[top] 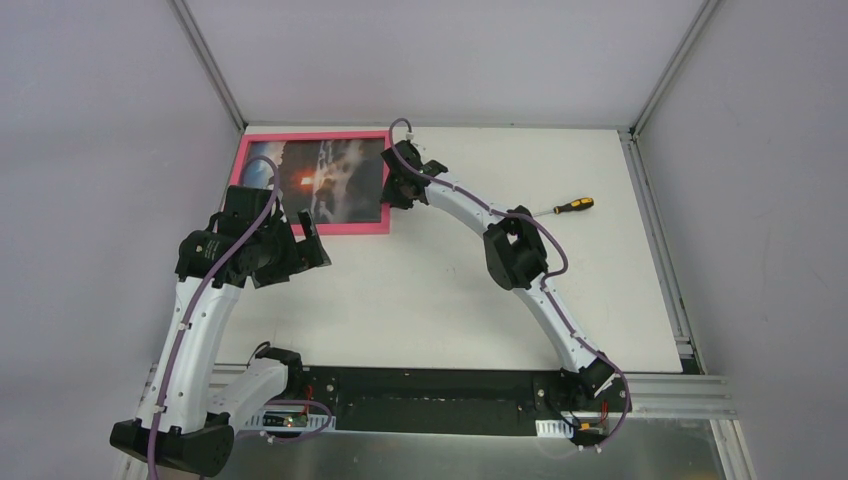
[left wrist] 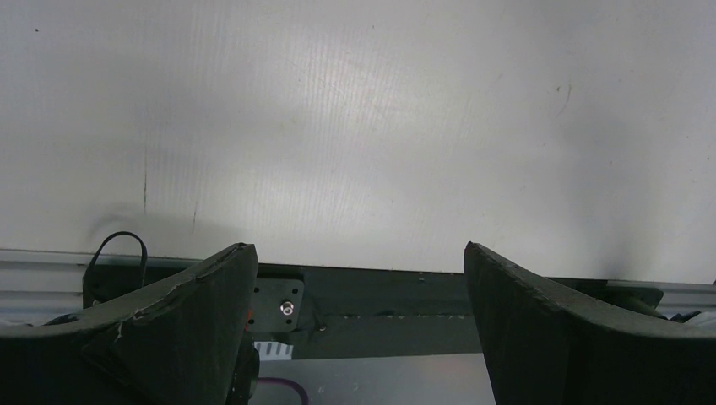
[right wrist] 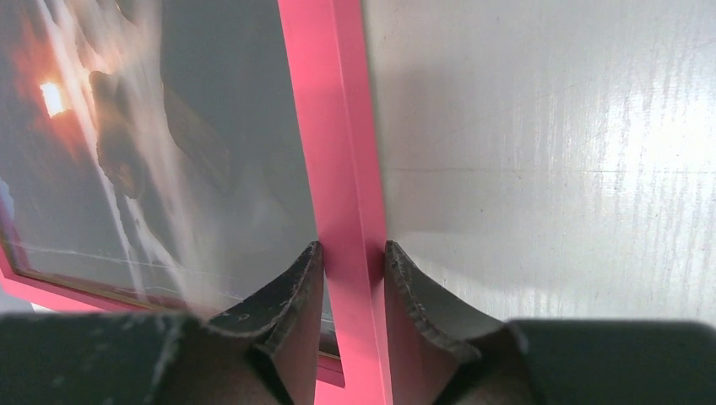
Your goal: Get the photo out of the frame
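The bright-pink frame (top: 312, 229) lies flat at the table's back left with the sunset photo (top: 340, 175) inside it, under reflective glazing. My right gripper (top: 392, 187) is shut on the frame's right border (right wrist: 342, 169), one finger on the photo side and one on the table side. In the right wrist view the photo (right wrist: 143, 152) shows its orange sun. My left gripper (top: 310, 240) is open and empty, hovering just off the frame's front edge; its wrist view shows bare table, with a black bar between the fingers (left wrist: 198, 295).
A yellow-and-black screwdriver (top: 568, 207) lies on the white table (top: 450, 290) at the right back. Metal rails run along the table's right edge (top: 660, 250) and near edge (left wrist: 51, 270). Grey walls enclose the cell.
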Tool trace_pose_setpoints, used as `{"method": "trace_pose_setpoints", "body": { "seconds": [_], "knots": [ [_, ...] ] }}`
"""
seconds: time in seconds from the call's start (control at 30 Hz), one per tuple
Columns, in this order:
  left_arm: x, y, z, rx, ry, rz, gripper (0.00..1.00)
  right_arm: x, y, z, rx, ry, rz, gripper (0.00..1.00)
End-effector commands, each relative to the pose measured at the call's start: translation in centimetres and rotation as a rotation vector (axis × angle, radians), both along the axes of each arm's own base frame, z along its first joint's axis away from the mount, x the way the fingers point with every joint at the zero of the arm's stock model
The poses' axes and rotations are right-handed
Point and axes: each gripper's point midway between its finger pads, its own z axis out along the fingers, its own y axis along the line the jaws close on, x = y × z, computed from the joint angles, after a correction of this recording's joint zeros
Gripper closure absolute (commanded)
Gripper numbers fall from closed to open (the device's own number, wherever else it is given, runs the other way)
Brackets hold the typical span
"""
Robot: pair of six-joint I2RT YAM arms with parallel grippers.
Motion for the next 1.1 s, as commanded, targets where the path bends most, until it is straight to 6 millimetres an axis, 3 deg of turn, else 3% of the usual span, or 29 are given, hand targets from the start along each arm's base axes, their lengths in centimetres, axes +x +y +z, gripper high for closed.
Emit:
{"method": "trace_pose_setpoints", "body": {
  "seconds": [0.0,0.17,0.43,0.63,0.83,1.07],
  "knots": [
    [-0.2,0.2,0.2,0.019,0.001,-0.002,0.04,0.6,-0.1,2.3,-0.009,-0.044,-0.002,0.85],
    [0.3,0.2,0.6,0.019,-0.003,-0.002,0.04,1.4,0.3,6.5,0.046,-0.109,-0.012,0.98],
    [0.4,0.1,0.9,0.015,-0.009,0.004,0.04,1.2,0.5,12.5,0.114,-0.183,0.005,1.00],
    [0.7,0.4,1.7,0.026,-0.040,0.009,0.04,0.6,0.9,15.6,0.138,-0.228,0.042,1.00],
    [0.8,0.6,2.7,0.032,-0.068,0.017,0.04,-1.0,2.7,19.0,0.157,-0.313,0.122,1.00],
    [0.7,0.5,3.2,0.018,-0.077,0.024,0.04,-0.7,3.1,20.3,0.142,-0.383,0.133,1.00]
  ]
}}
